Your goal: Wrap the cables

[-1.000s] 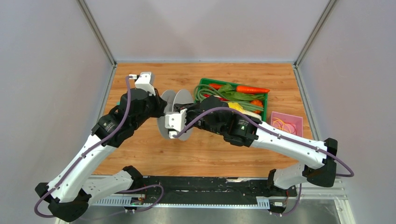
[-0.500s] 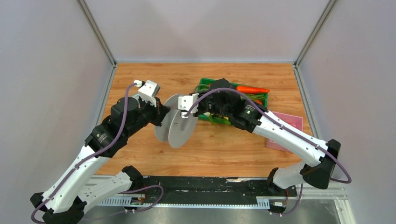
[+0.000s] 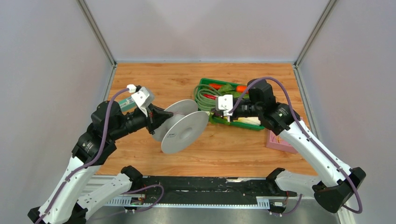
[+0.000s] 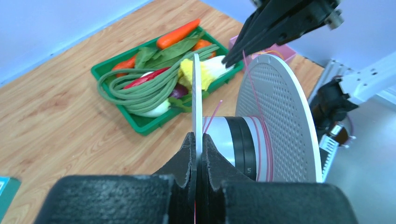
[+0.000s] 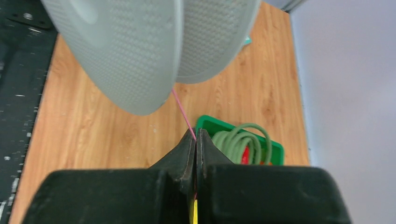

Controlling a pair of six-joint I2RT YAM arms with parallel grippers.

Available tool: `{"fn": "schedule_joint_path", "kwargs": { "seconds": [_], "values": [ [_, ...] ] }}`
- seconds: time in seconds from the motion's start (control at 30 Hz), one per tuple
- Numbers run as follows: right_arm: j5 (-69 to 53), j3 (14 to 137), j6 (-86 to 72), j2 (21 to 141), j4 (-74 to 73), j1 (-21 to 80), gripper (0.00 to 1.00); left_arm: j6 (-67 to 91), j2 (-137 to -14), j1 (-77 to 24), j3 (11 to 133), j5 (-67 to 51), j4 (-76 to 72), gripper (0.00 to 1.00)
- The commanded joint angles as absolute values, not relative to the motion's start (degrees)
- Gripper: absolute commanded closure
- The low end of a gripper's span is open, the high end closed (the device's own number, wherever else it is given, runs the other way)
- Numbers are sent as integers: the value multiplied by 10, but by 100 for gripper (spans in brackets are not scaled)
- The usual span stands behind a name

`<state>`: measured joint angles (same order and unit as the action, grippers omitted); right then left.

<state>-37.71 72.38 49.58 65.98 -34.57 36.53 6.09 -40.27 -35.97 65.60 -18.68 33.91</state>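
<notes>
Between the two hands hangs the cable (image 4: 212,114), one thin pink strand running taut from the right hand (image 5: 196,137) to the spool (image 3: 184,128). The right hand is pressed together, pinching the cable at its tips, just beyond the spool's far side. The left hand (image 4: 196,144) is pressed together on the rim of the near disc (image 4: 196,102), and appears to hold the spool off the worktop (image 3: 140,74) with its axis pointing roughly across the line to the right hand.

Progress, as judged: only a few pink turns lie on the hub (image 4: 233,140), close to the far disc (image 4: 280,116); most of the hub is bare. Winding looks barely begun. How much cable trails behind the right hand cannot be told.

Count: one spool with two discs, one cable, two hands. Beyond the right hand sit one green tray (image 3: 201,83) of vegetables and one pink tray (image 3: 275,142), both on the worktop.
</notes>
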Motion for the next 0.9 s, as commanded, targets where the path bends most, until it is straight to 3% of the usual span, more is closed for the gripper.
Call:
{"fn": "schedule_joint_path", "kwargs": {
  "seconds": [0.0,0.47,0.87],
  "values": [
    [-394,663,451,621,-319,334,100,94,-403,-325,737,-329,339,100],
    [-444,561,163,597,-181,368,100,353,-473,-250,770,-337,181,100],
    [-434,519,43,572,-92,389,100,504,-491,-165,748,-341,98,100]
  ]
}}
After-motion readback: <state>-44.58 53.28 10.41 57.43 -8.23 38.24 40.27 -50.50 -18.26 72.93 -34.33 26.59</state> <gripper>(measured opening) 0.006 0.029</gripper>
